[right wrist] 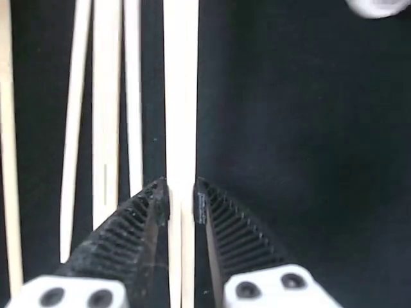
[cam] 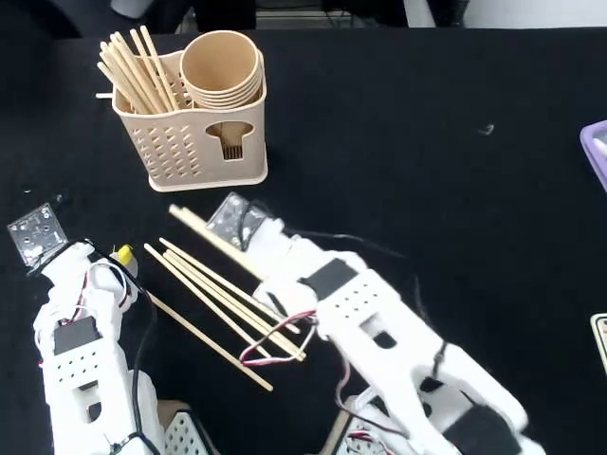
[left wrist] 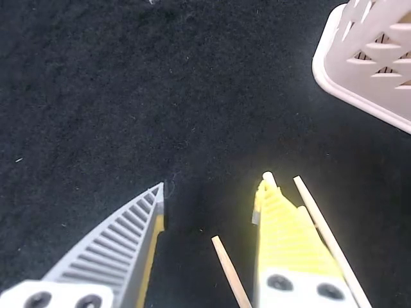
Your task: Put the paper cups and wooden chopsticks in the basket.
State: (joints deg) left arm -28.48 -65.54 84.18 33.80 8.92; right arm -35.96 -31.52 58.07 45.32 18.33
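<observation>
Left jaws part open, empty, over tabletop (left wrist: 96, 96) | right jaws pinched snug on a chopstick (right wrist: 180, 96) | loose sticks (cam: 218, 294) alongside | light, stiff, rolls easily, so best gripped mid-length | basket (cam: 190, 152) beyond, cups (cam: 223, 66) already inside

Worktop (cam: 427, 190): black, matte, with pale lint scattered over it; you'll see it running the full width of the scene. Small pale speck (cam: 486, 129) on the bare cloth, far right of centre, well apart from everything else. Purple-rimmed object (cam: 596, 150) cut off by the right edge; what it is cannot be told. Nearer along that same edge, a pale flat corner (cam: 601, 343), also cut off. Beyond the far edge, a white patch (cam: 531, 11) at right.
</observation>
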